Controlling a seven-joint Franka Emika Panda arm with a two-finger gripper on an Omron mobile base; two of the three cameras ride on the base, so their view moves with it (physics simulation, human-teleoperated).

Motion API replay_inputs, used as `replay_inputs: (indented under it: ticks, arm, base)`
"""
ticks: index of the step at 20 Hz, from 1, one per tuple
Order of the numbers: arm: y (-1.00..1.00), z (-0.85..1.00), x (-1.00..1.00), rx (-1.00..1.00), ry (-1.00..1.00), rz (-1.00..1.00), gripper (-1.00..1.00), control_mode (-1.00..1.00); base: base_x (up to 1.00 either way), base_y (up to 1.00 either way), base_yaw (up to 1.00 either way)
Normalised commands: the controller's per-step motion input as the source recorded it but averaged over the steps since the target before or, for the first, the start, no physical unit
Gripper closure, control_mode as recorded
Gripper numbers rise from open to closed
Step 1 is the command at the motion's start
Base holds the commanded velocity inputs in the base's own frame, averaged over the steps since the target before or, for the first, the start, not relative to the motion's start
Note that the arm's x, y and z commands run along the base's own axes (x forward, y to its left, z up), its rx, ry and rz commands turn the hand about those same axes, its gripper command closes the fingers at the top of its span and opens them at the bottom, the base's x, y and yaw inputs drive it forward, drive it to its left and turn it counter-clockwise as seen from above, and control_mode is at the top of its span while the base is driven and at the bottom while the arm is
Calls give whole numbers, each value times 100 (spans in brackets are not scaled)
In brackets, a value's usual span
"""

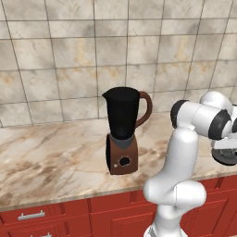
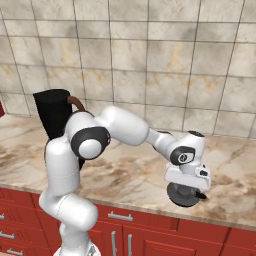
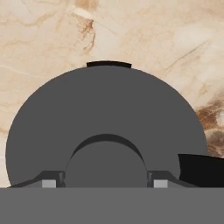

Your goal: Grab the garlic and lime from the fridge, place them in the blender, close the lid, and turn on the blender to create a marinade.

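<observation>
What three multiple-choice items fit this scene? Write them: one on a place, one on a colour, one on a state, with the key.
1. Where is the lid?
A. On the jar
B. Under the gripper, to the right of the blender
C. On the floor

2. What colour are the cabinets below the counter?
A. White
B. Blue
C. Red

3. How is the jar now?
A. Uncovered, upright on its base
B. Covered
C. Lying on its side

Key:
1 B, since the right base view shows the dark disc beneath the hand, well away from the blender.
2 C, since the fronts under the marble top are red.
3 A, since the jar stands on its base with nothing over its rim.
</observation>
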Motion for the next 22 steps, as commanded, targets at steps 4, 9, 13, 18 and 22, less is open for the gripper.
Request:
replay_inputs:
  ticks: [4,9,13,18,22]
  arm:
    - [0,0,-1,0,0,0,100,-100]
    - [18,29,-29,0,-16,0,100,-100]
    - [40,94,-34,-2,-36,0,100,-100]
    - [62,100,-9,-8,-35,-1,100,-100]
    - [72,100,0,-6,-24,-1,100,-100]
  base:
    - [0,0,0]
    - [0,0,0]
    - [0,0,0]
    - [0,0,0]
    - [0,0,0]
